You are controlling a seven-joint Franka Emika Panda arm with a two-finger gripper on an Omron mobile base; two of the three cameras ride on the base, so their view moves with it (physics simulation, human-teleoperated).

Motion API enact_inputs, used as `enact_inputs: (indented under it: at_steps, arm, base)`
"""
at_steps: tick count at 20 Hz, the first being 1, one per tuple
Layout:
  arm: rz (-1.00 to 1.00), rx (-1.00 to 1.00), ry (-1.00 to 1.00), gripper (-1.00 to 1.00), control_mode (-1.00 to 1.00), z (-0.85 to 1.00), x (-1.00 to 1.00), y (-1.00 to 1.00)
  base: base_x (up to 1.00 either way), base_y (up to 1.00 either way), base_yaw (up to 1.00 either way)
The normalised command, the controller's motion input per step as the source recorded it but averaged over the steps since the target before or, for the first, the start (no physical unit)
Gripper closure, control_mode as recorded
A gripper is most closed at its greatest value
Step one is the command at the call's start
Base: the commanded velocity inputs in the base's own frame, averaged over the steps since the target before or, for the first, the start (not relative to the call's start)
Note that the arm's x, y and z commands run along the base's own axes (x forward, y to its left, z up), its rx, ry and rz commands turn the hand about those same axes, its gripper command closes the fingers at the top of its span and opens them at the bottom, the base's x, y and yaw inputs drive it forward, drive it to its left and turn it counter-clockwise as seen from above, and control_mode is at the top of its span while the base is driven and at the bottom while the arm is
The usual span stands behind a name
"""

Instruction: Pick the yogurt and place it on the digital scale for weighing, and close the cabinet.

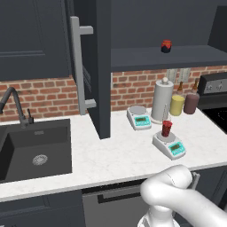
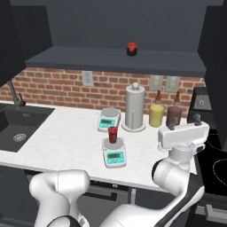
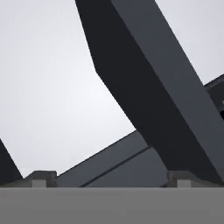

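Note:
The yogurt (image 1: 166, 128) (image 2: 113, 134), a small upright red cup, stands on the round pan of the digital scale (image 1: 176, 148) (image 2: 115, 156), which sits diagonally near the counter's front. My gripper (image 2: 184, 125) (image 3: 111, 178) is open with nothing between its fingers. It is raised above the counter's right end, well to the right of the scale. The cabinet is open: its left door (image 1: 99, 66) with the grey bar handle (image 1: 79, 66) swings out over the counter. The right door (image 2: 217, 66) (image 3: 153, 87) stands out above my hand.
A squat red-and-black item (image 1: 166, 46) (image 2: 131, 49) sits on the cabinet shelf. A second scale (image 1: 139, 117) (image 2: 109, 119), a paper towel roll (image 1: 162, 101), a yellow canister (image 1: 177, 105) and a maroon one (image 1: 191, 103) line the brick wall. Sink (image 1: 35, 150) at left, stove (image 2: 217, 164) at right.

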Motion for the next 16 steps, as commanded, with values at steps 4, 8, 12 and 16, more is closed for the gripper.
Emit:
enact_inputs:
  at_steps: [4, 8, 12, 16]
  arm:
    - [-0.04, 0.08, 0.24, -1.0, -1.0, 0.05, -0.09, -0.45]
    - [-0.03, 0.03, 0.33, -1.0, -1.0, 0.01, 0.09, -0.34]
    - [0.0, 0.0, 0.28, -1.0, -1.0, -0.08, 0.2, -0.25]
    - [0.0, 0.0, 0.09, -1.0, -1.0, -0.13, 0.26, -0.31]
  base:
    - [0.0, 0.0, 0.0]
    - [0.0, 0.0, 0.0]
    - [0.0, 0.0, 0.0]
    - [0.0, 0.0, 0.0]
